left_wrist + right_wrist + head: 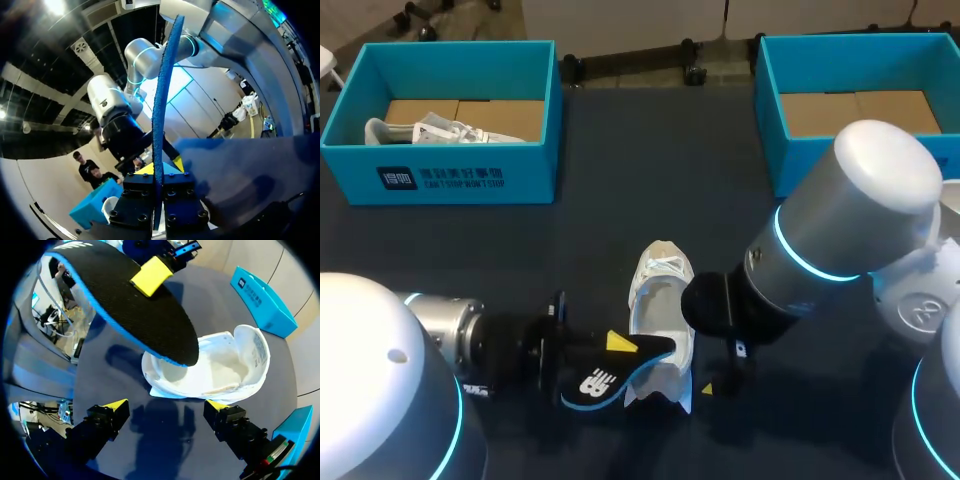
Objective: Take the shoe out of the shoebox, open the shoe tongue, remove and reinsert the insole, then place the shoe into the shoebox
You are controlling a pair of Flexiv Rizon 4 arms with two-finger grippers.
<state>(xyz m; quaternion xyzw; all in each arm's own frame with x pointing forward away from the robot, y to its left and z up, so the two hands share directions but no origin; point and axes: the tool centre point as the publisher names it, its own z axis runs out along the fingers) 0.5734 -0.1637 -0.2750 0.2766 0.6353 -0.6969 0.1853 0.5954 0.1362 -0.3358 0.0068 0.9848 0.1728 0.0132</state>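
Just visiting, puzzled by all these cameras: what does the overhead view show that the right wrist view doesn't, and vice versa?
Only overhead: a second shoe lying in the left shoebox. Only right wrist: the right claw open, and the hollow inside of the white shoe. Both: the black insole gripped by the left claw over that shoe.

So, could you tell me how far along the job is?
Done: the shoe lies out on the table, its tongue apparently folded open. In hand: the left gripper holds the removed insole over the shoe. Left: reseat it, then box the shoe.
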